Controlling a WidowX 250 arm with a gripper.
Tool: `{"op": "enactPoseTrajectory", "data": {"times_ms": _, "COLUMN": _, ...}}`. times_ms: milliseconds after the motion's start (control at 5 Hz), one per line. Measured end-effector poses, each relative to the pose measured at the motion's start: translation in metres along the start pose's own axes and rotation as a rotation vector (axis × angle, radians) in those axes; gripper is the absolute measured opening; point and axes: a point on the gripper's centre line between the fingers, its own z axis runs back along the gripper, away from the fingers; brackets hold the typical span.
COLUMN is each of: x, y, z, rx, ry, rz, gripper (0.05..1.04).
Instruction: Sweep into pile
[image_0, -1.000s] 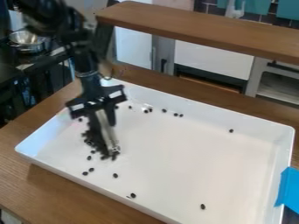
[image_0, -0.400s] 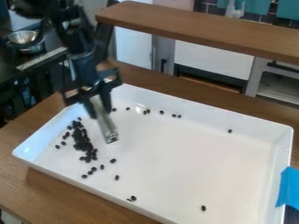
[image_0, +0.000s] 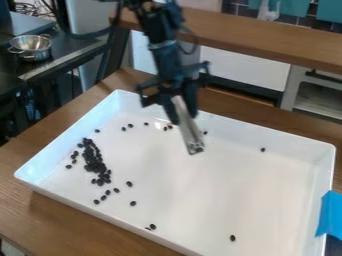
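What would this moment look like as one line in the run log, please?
gripper: holding silvery tool over tray | dark pieces: main heap at picture left, strays elsewhere | single pile: incomplete

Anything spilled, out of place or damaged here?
Nothing looks damaged. Small black oval pieces cluster at the left of the white rectangular tray, but strays sit apart, including one near the bottom and one at the upper right. Probably unswept pieces, not a spill.
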Motion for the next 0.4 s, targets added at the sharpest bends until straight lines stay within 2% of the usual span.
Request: {"op": "enactPoseTrajectory", "data": {"times_ms": 400, "x": -0.083, "y": -0.056, "z": -0.045, "rx": 0.043, "ry": -0.025, "rz": -0.171, "gripper": 0.339}}
